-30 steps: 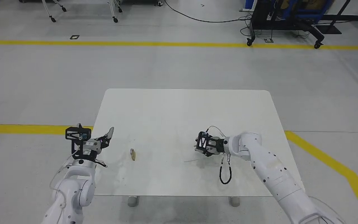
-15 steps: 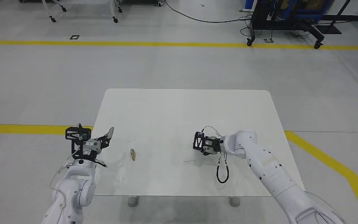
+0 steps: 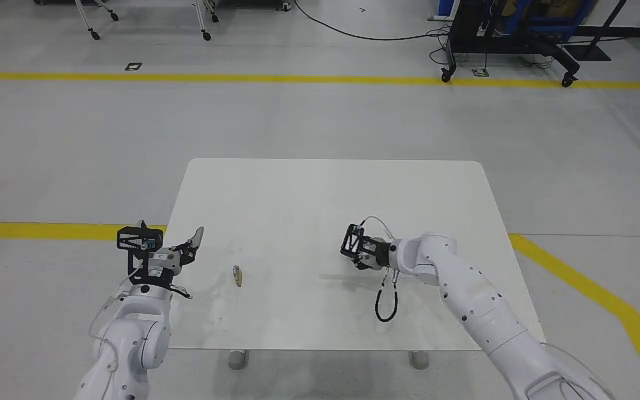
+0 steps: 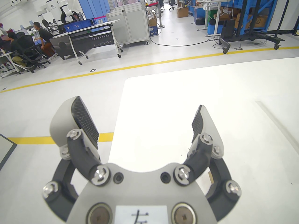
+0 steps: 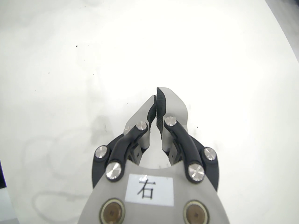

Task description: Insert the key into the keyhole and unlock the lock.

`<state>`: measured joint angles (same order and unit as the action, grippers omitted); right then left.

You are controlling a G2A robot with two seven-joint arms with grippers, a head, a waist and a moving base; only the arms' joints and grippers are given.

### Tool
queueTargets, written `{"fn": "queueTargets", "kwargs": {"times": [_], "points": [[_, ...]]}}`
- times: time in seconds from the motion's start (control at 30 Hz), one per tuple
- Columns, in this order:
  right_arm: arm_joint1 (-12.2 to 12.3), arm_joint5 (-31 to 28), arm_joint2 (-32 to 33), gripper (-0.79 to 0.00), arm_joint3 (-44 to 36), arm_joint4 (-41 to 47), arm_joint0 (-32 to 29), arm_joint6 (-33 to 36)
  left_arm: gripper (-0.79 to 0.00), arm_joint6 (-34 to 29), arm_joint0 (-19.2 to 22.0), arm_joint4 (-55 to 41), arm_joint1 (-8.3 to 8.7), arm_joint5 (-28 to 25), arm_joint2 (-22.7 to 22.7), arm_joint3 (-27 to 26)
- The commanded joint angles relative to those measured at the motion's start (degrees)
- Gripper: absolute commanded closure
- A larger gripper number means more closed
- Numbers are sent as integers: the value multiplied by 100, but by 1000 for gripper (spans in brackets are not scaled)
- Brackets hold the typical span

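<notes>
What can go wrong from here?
Right claw is shut tight; anything pinched in it is hidden, so a slip or an empty grasp could go unnoticed. The small brass object lies loose on the table, apart from the open left claw; a push might slide it.

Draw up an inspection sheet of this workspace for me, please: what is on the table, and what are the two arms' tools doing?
Surface: white table, faintly marked in the right wrist view.
Job's things: one small brass-coloured object lies on the table on the left arm's side; too small to tell lock from key.
Clutter: nothing seen.
Tools: left tool open, at the table's left edge; right tool shut, low over the table's middle, nothing visible in its grip.
Cables: black cable loop hangs from the right arm; floor cable beyond the table.
Surroundings: yellow floor lines, black wheeled stand, blue shelving.
</notes>
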<state>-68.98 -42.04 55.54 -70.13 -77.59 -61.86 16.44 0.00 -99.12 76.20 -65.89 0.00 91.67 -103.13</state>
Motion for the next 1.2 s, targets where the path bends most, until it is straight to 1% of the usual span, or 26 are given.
{"fn": "queueTargets", "kwargs": {"times": [0.0,0.07,0.13,0.2,0.27,0.37,0.7,0.77,0.87,0.97,1.03,1.1,1.17], "points": [[-36,130,-32,0,44,244,31,47,-785,0,0,0,0,0,0,0],[-83,216,-58,0,159,609,80,115,-785,0,0,0,0,0,0,0],[-140,499,-92,0,270,936,158,317,-785,0,0,0,0,0,0,0],[-185,629,-161,0,286,1109,218,442,-785,0,0,0,0,0,0,0],[-207,841,-179,0,296,1149,236,511,-785,0,0,0,0,0,0,0],[-197,1154,-209,0,41,896,123,587,-785,0,0,0,0,0,0,0],[-198,1177,-203,0,31,907,110,556,-785,0,0,0,0,0,0,0],[-189,1183,-186,0,-58,868,19,288,-785,0,0,0,0,0,0,0],[-162,974,-175,0,-109,646,-107,-462,-785,-79,69,186,7,-80,-13,-99],[-152,930,-157,0,39,534,-230,-1182,-785,-616,258,348,-4,-120,-209,-217],[-158,922,-166,0,168,523,-300,-1612,-785,-1068,443,694,-6,-166,-413,-246],[-169,896,-174,0,333,550,-322,-1896,-785,-1402,618,1102,-19,-162,-690,-250],[-179,843,-215,0,456,498,-315,-2057,-785,-1606,790,1225,-42,-224,-933,-222]]}}
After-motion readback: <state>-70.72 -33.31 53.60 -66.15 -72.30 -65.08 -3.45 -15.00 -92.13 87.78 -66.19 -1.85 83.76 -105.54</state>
